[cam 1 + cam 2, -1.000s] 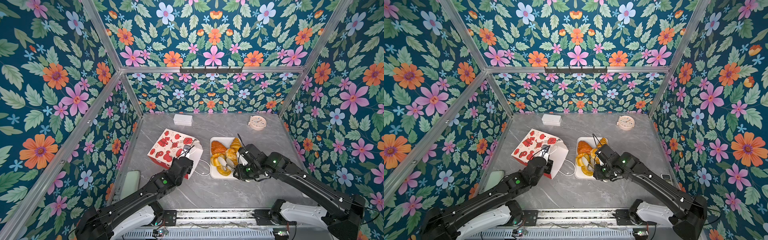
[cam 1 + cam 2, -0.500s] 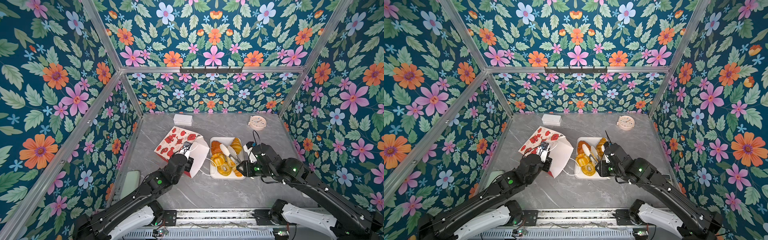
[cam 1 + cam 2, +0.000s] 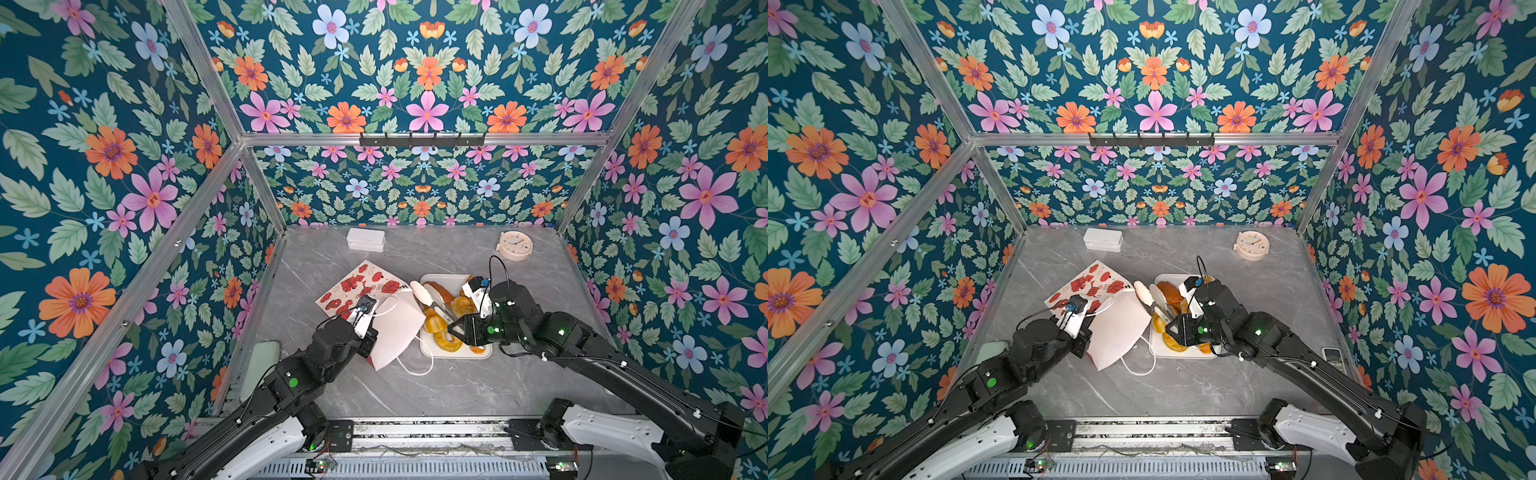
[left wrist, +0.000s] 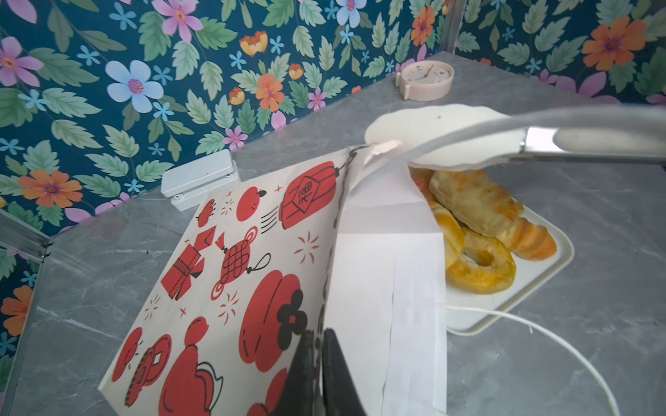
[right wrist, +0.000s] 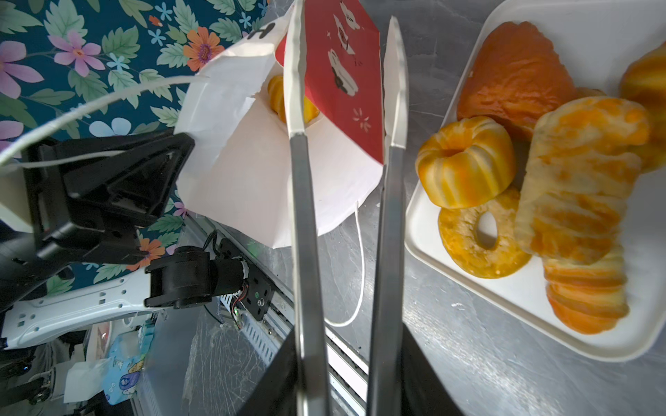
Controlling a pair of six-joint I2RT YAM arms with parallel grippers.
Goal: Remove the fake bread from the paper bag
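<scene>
The paper bag lies tilted on the table, its white mouth turned toward the tray. My left gripper is shut on the bag's edge. My right gripper holds metal tongs. Their white tips stand apart at the bag's mouth with nothing between them. One yellow piece of fake bread shows inside the bag. Several more lie on the white tray, among them a ring doughnut and a fluted cake.
A pink clock and a white box stand at the back of the grey table. The bag's cord handle loops over the table in front of the tray. A pale flat object leans at the left wall.
My right arm has swung the tongs from over the tray leftward to the bag's mouth. My left gripper has tipped the bag, so its white inside faces the tray.
</scene>
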